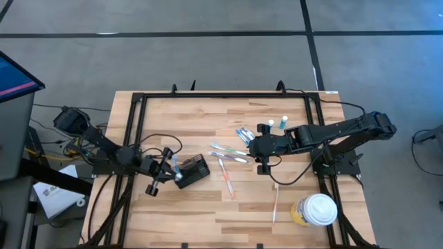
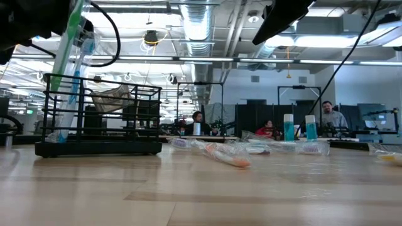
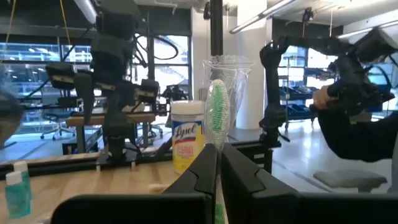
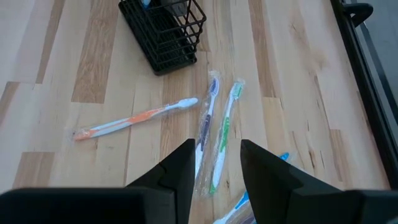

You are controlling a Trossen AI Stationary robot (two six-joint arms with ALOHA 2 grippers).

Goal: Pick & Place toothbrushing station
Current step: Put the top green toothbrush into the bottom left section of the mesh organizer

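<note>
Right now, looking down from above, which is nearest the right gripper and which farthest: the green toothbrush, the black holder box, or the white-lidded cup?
1. Green toothbrush, just left of the open right gripper, mid-table.
2. Black holder box, farther left, by the left gripper.
3. White-lidded cup, at the table's near right corner, slightly farther.

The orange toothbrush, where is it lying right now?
In the high view the orange toothbrush lies on the table's middle, just right of the black holder box and below the other wrapped toothbrushes, left of the right gripper.
</note>
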